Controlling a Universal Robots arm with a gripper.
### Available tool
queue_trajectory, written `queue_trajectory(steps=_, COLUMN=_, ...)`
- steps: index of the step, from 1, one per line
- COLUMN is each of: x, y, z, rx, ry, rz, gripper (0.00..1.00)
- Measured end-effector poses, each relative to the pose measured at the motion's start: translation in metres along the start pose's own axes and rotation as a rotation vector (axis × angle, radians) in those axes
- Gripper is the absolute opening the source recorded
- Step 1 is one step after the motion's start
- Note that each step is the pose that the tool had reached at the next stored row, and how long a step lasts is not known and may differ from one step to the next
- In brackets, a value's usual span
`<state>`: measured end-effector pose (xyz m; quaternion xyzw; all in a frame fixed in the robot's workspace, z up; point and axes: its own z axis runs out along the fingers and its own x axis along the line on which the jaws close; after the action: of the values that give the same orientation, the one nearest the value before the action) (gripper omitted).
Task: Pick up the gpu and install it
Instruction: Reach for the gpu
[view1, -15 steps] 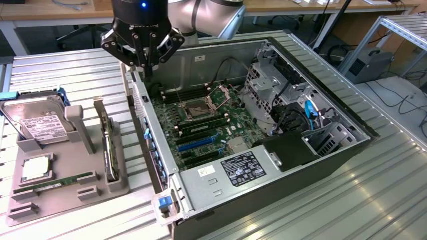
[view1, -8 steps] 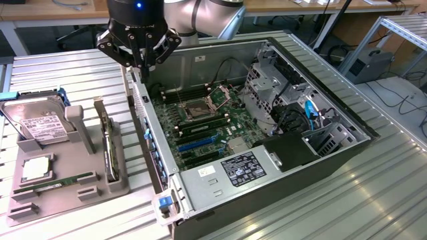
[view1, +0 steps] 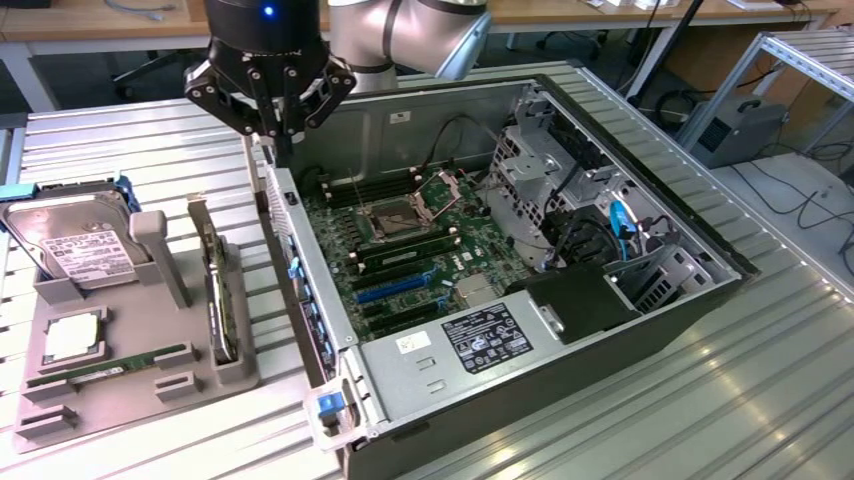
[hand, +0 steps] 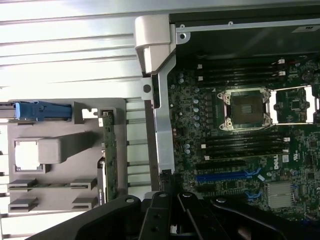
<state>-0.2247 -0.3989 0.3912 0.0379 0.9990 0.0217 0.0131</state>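
While my gripper (view1: 280, 128) hangs above the side wall of the open computer case (view1: 400, 350), its fingers are pressed together and pinch nothing. The gpu (view1: 214, 285) stands on edge in a slot of the grey holder tray (view1: 134, 400), at the exterior view's left, between the hard drive (view1: 74, 245) and the case, apart from my fingers.

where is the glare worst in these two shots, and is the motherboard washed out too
Exterior view: glare streaks on the ribbed table, motherboard evenly lit. Wrist view: table blown out to white, motherboard darker, not washed out.
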Motion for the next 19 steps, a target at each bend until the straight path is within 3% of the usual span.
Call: queue_trajectory(steps=19, x=0.012, y=-0.001, z=0.0, rx=0.0, ry=0.0, rz=0.0, gripper=0.11)
